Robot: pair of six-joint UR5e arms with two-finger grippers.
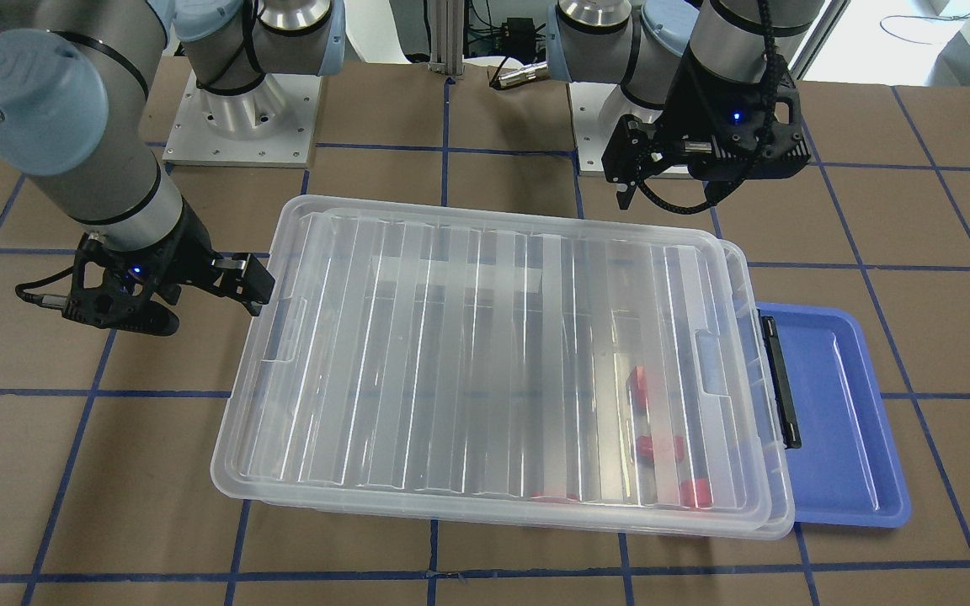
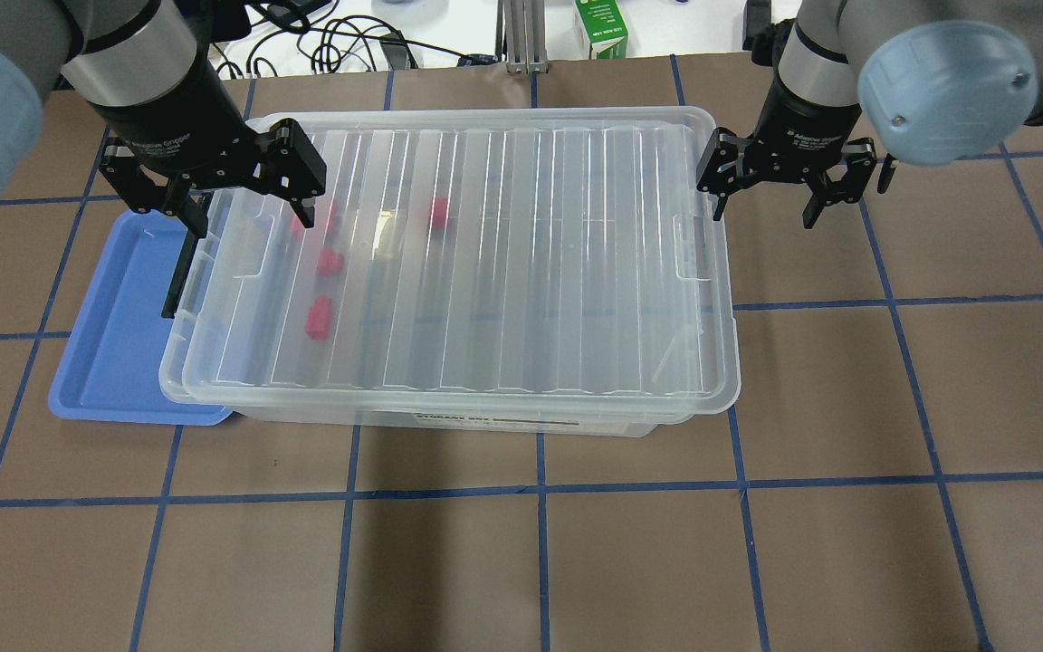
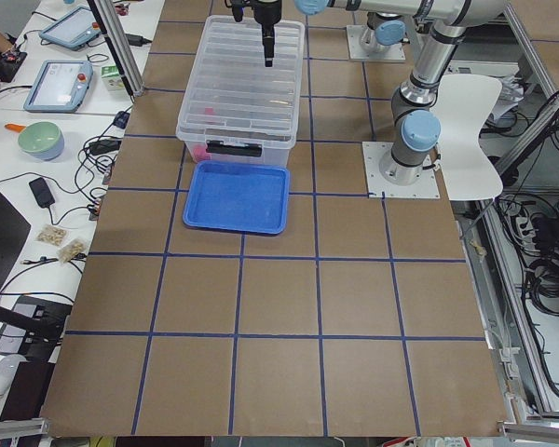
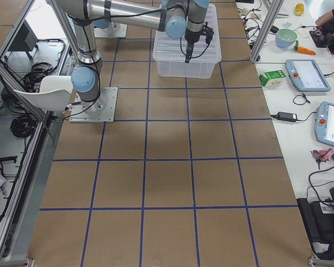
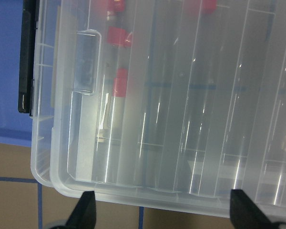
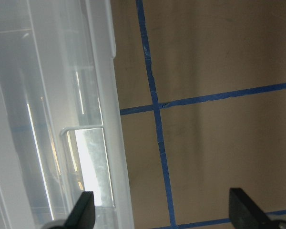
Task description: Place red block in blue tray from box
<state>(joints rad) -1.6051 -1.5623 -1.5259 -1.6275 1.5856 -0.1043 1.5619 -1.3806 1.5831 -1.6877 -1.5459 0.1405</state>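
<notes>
Poised wide open at opposite ends of the box (image 2: 521, 421), left gripper (image 2: 248, 215) and right gripper (image 2: 764, 210), probably to lift the lid (image 2: 503, 254) shutting the red blocks (image 2: 330, 263) in below the left one, blue tray (image 2: 114, 362) just outboard.

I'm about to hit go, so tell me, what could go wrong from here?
The lid is on the box, so the left claw reaching down for the red blocks would likely hit plastic. The blue tray sits right at the box's end; lifting the lid may nudge it.
</notes>
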